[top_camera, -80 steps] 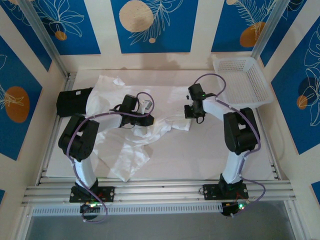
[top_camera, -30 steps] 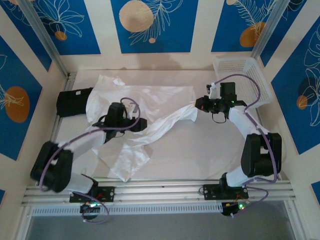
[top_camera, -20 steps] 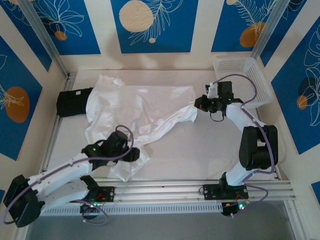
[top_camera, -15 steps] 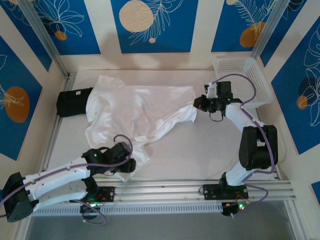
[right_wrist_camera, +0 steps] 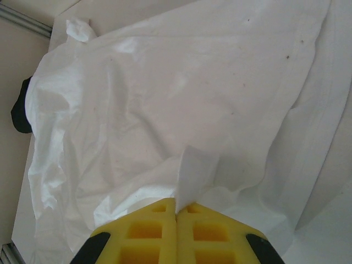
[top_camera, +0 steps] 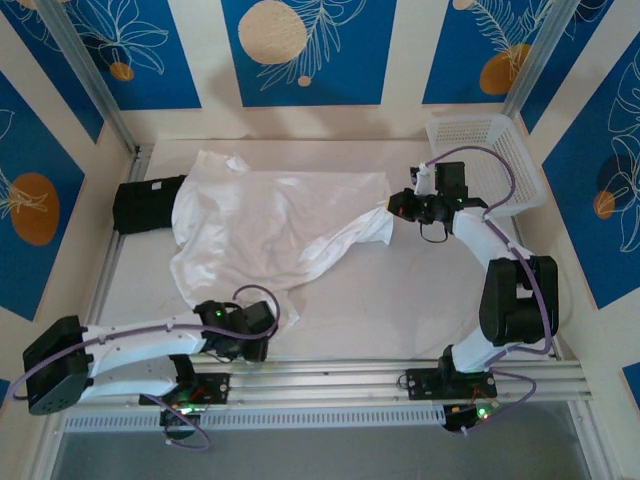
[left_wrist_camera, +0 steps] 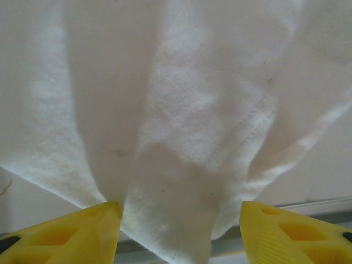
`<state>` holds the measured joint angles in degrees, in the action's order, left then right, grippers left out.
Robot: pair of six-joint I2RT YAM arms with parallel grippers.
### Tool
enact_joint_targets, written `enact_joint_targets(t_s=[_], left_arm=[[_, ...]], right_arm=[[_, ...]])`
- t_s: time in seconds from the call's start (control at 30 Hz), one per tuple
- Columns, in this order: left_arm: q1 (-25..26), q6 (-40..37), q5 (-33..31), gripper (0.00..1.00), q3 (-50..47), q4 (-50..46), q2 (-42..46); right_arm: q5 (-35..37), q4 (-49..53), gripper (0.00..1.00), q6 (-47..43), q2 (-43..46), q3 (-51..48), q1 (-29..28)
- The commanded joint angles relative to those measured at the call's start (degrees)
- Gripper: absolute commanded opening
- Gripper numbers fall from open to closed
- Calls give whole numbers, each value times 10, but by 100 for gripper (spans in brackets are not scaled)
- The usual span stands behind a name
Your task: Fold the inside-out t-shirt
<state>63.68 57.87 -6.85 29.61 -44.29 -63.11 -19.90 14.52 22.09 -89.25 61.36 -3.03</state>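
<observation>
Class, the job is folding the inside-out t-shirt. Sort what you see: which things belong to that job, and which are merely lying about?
Part of the job:
- white t-shirt, spread out and crumpled
- right gripper, shut on the shirt's cloth
- left gripper, open at its near hem

Lying about:
- black garment, at the shirt's left side
- white basket, far right corner

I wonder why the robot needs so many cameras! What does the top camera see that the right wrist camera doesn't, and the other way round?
The top camera adds the white basket and the left gripper at the near hem of the t-shirt. The right wrist camera adds a close look at the yellow right gripper, pinched shut on a flap of cloth. Both see the crumpled white t-shirt and some of the black garment.
</observation>
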Motion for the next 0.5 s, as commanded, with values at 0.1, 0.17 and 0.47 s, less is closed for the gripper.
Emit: enact_joint_targets(t_s=[0.1,0.17,0.47], left_arm=[[1,-19,30,48,-20,47,-47],[1,-20,32,41,-26,50,-53],[1,-21,-13,5,-14,3,-2]], right_arm=[[-7,0,0,-6,24,-10,2],[-7,-1,0,-5,23,-11,2],[-2,-3,0,-4,22,-12,5]])
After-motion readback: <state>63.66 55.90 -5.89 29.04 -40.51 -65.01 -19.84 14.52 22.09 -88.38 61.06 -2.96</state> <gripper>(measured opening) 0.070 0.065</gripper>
